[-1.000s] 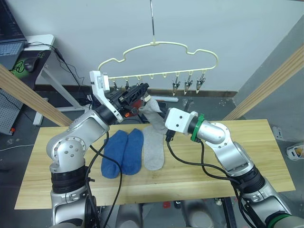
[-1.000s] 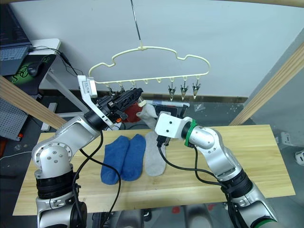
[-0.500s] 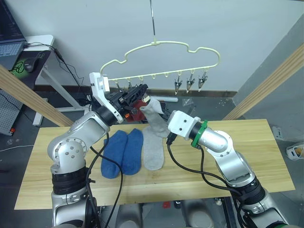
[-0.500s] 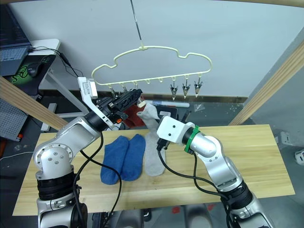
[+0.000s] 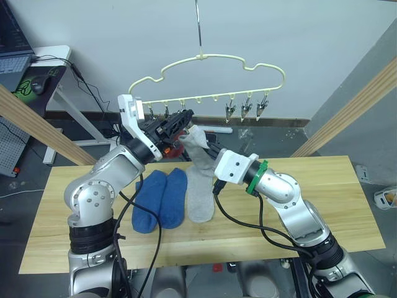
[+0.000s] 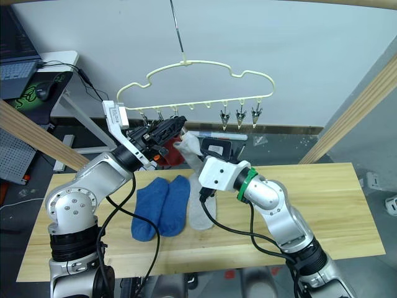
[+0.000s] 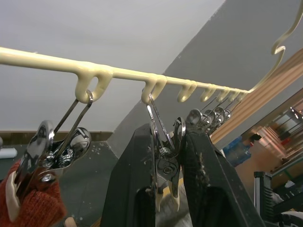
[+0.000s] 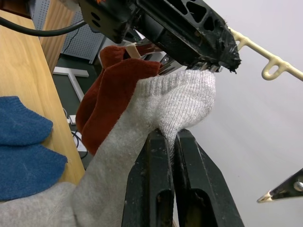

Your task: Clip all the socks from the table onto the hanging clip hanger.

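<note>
The pale yellow clip hanger (image 5: 205,59) hangs above the table (image 5: 322,205). My left gripper (image 5: 183,118) is raised to its lower edge, shut on a silver clip (image 7: 165,161). My right gripper (image 8: 169,134) is shut on a light grey sock (image 5: 197,146), holding its cuff up against that clip. Rust red socks (image 8: 113,90) hang from the neighbouring clips on the left. Two blue socks (image 5: 160,198) and another grey sock (image 5: 200,200) lie side by side on the table below.
Three bare clips (image 5: 247,110) hang at the hanger's right end. Slanted wooden frame poles stand at the left (image 5: 37,124) and right (image 5: 353,105). A desk with a laptop and mouse (image 5: 25,68) stands behind on the left.
My right gripper has brought the grey sock's cuff a little closer to the clip in my left gripper. The hanger swayed right and came back.
</note>
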Motion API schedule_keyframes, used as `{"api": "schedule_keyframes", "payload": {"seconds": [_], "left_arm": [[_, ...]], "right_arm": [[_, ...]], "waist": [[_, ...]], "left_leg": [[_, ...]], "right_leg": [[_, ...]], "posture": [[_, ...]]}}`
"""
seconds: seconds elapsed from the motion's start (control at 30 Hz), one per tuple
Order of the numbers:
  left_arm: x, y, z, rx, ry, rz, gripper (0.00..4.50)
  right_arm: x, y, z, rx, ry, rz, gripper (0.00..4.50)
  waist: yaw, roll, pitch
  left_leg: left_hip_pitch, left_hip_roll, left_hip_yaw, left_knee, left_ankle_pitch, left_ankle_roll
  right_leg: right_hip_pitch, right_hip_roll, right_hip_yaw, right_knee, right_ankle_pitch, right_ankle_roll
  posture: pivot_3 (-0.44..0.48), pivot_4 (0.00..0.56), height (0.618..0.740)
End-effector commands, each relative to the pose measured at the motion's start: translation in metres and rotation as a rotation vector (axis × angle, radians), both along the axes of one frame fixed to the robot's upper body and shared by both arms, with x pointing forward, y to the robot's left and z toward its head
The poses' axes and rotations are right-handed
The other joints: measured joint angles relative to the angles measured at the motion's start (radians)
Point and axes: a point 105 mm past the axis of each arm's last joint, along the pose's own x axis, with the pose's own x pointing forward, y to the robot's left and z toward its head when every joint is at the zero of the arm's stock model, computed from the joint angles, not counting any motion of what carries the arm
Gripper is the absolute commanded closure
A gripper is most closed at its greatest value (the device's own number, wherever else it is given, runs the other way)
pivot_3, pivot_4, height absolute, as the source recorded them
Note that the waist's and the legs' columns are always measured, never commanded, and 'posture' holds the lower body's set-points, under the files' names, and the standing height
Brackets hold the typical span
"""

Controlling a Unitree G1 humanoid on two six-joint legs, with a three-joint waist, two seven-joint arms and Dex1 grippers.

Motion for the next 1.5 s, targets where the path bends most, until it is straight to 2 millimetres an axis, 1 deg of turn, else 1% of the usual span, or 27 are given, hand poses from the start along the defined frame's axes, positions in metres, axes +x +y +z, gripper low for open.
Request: {"api": "schedule_keyframes", "payload": {"seconds": [0.03,0.17,0.3,0.63,0.87,0.97,1.17,1.23,1.33,1.5], "left_arm": [[-0.009,-0.007,0.01,-0.003,-0.059,-0.021,4.07],[-0.01,-0.007,0.009,-0.001,-0.057,-0.025,4.07],[-0.009,-0.003,0.007,0.005,-0.054,-0.018,4.07],[-0.007,0.006,0.003,-0.024,-0.019,-0.013,4.07],[-0.008,0.009,0.003,-0.02,-0.01,-0.012,4.07],[-0.008,0.008,0.005,-0.024,-0.012,-0.009,4.07],[-0.007,0.005,0.008,-0.03,-0.018,-0.01,4.07],[-0.007,0.004,0.009,-0.03,-0.02,-0.009,4.07],[-0.007,0.004,0.009,-0.03,-0.022,-0.01,4.07],[-0.008,0.002,0.009,-0.031,-0.021,-0.012,4.07]], "right_arm": [[-0.005,0.005,0.011,0.03,-0.046,0.01,4.5],[0.0,0.006,0.016,0.051,-0.049,-0.02,4.5],[0.006,0.001,0.02,0.064,-0.061,-0.072,4.5],[0.009,0.0,0.017,0.09,-0.018,-0.094,4.5],[0.014,0.001,0.022,0.143,0.007,-0.123,4.5],[0.012,0.002,0.017,0.127,0.022,-0.116,4.5],[0.002,0.002,-0.007,0.026,0.073,-0.063,4.5],[-0.001,0.001,-0.012,0.001,0.078,-0.05,4.5],[-0.005,0.003,-0.013,-0.026,0.062,-0.027,4.5],[-0.003,0.011,-0.004,-0.003,0.027,-0.019,4.5]], "waist": [[0.0,0.0,0.0],[-0.001,0.0,0.0],[0.0,0.0,0.0],[-0.001,0.0,0.0],[0.0,0.0,0.0],[0.0,0.0,0.0],[0.0,0.0,0.0],[0.0,0.0,0.0],[-0.002,0.0,0.0],[-0.002,0.0,0.0]], "left_leg": [[0.0,0.0,0.0,0.0,0.0,0.0],[0.0,0.0,0.0,0.0,0.0,0.0],[0.0,0.0,0.0,0.0,0.0,0.0],[0.0,0.0,0.0,0.0,0.0,0.0],[0.0,0.0,0.0,0.0,0.0,0.0],[0.0,0.0,0.0,0.0,0.0,0.0],[0.0,0.0,0.0,0.0,0.0,0.001],[0.0,0.0,0.0,0.0,0.0,0.001],[0.0,0.0,0.0,0.0,0.0,0.001],[0.0,0.0,0.0,0.0,0.0,0.0]], "right_leg": [[0.0,0.0,0.0,0.0,0.0,0.0],[0.0,0.0,0.0,0.0,0.0,0.0],[0.0,0.0,0.0,0.0,0.0,0.0],[0.0,0.0,0.0,0.0,0.0,-0.001],[0.0,0.0,0.0,0.001,0.0,-0.001],[0.0,0.0,0.0,0.001,0.0,-0.001],[0.0,0.0,0.0,0.0,0.0,-0.001],[0.0,0.0,0.0,0.0,0.0,-0.001],[0.0,0.0,0.0,0.001,0.0,0.0],[0.0,0.0,0.0,0.001,0.0,0.0]], "posture": [[-0.173,0.333,0.735],[-0.174,0.333,0.735],[-0.172,0.331,0.735],[-0.171,0.331,0.735],[-0.167,0.335,0.735],[-0.167,0.335,0.735],[-0.167,0.335,0.735],[-0.167,0.335,0.735],[-0.167,0.335,0.735],[-0.168,0.336,0.735]]}}
